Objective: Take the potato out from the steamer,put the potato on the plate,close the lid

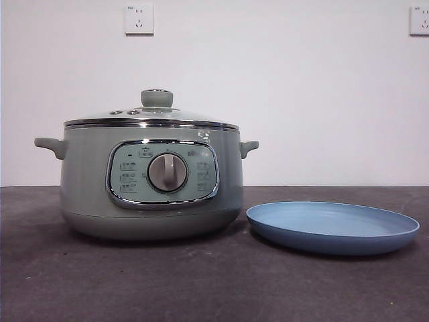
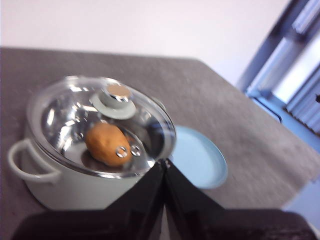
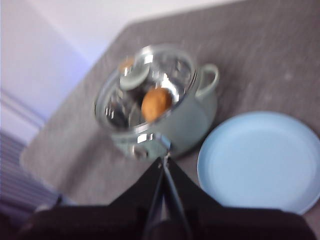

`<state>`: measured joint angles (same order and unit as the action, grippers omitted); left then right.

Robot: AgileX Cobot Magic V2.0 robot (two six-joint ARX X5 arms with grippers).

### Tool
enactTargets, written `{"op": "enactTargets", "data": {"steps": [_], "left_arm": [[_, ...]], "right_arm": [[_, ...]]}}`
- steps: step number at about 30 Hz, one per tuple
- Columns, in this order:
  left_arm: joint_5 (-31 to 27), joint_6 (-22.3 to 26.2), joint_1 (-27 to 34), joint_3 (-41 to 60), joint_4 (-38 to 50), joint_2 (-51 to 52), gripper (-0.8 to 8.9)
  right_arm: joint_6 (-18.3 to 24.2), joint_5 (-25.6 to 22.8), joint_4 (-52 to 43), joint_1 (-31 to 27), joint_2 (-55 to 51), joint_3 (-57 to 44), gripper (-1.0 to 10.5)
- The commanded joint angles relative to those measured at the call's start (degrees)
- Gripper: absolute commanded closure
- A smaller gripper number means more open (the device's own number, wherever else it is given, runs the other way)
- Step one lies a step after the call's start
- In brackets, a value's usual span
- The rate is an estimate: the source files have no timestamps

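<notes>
First, the lid (image 1: 153, 118) must come off: grip its knob (image 1: 157, 98) squarely and lift straight up. It sits on the steamer (image 1: 149, 181), potato (image 2: 107, 144) inside, plate (image 1: 333, 227) just right. Left gripper (image 2: 164, 167) and right gripper (image 3: 163, 161) hang pressed together, empty.

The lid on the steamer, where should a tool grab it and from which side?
Grip the lid by its knob, coming straight down from above. The knob stands upright at the centre of the dome, the highest part; the glass and chrome rim sit flush on the steamer.
</notes>
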<state>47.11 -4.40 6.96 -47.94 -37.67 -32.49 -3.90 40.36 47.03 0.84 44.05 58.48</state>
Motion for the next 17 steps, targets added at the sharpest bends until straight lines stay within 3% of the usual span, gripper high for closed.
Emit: {"op": "enactTargets", "data": {"steps": [1, 5, 9, 10, 11, 14, 15, 17], "left_arm": [[1.62, 6.91, 0.00, -2.54, -5.64, -2.19, 8.22], [1.16, 10.64, -0.76, -4.37, -11.47, -3.82, 8.22], [0.98, 10.67, -1.20, -4.39, -11.69, -3.98, 8.09], [0.98, 10.64, -1.27, -4.39, -11.67, -3.98, 7.67], [0.98, 10.62, -1.27, -4.39, -11.67, -3.98, 6.75], [0.92, 10.62, -1.29, -4.39, -11.04, -3.98, 1.74], [0.94, 10.60, -1.29, -4.39, -10.49, -3.98, 0.80], [0.96, 10.58, -1.40, -4.42, -9.77, -3.98, 0.60]], "right_arm": [[8.07, 0.17, 6.23, 1.31, 2.47, 3.06, 9.6], [11.52, 0.11, 10.40, 3.19, 4.39, 5.01, 9.6], [11.47, 0.09, 9.94, 3.85, 4.59, 5.01, 9.3], [11.47, 0.11, 9.77, 3.85, 4.59, 5.01, 9.0], [11.41, 0.11, 9.53, 3.85, 4.59, 5.03, 8.2], [9.51, 0.11, 8.11, 3.85, 4.59, 5.03, 3.5], [8.44, 0.11, 7.74, 3.85, 4.59, 5.03, 2.3], [8.09, 0.22, 7.54, 3.85, 4.63, 5.03, 1.9]]}}
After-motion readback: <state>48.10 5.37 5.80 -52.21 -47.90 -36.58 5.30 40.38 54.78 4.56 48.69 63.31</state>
